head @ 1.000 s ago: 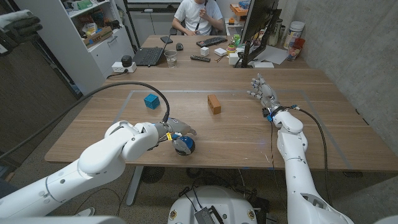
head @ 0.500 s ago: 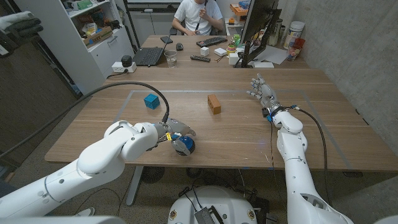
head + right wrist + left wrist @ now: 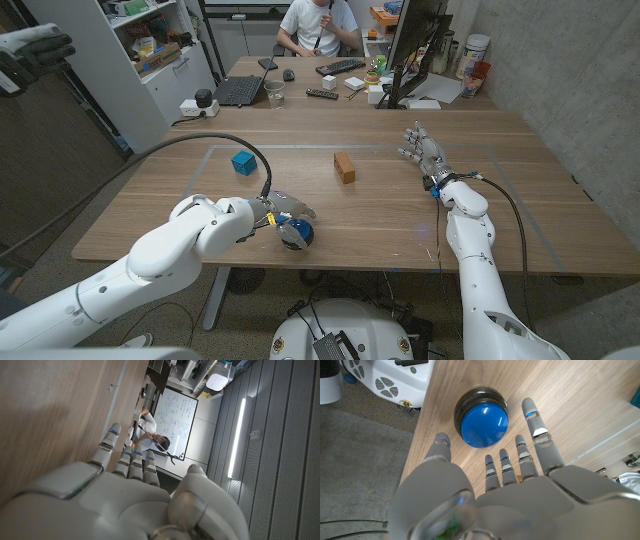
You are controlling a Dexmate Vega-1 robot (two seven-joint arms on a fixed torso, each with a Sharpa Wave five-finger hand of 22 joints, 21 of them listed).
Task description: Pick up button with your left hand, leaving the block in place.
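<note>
Left wrist view shows the left robot hand open, its fingers spread and its thumb apart, with the blue button just beyond the fingertips near the edge of the wooden surface; nothing is gripped yet. In the head view the button sits low and left of centre, right beside that hand. To do this step well, the hand should probably move forward until thumb and fingers bracket the black base, then close on the base rather than on the slippery dome, taking care not to nudge the button off the nearby edge. The brown block lies well apart in the upper middle of the frame and the teal cube to the upper left, so neither should be disturbed. The right robot hand stands open at the right, holding nothing. Compared with the earlier head frame, hands and objects appear unmoved.
</note>
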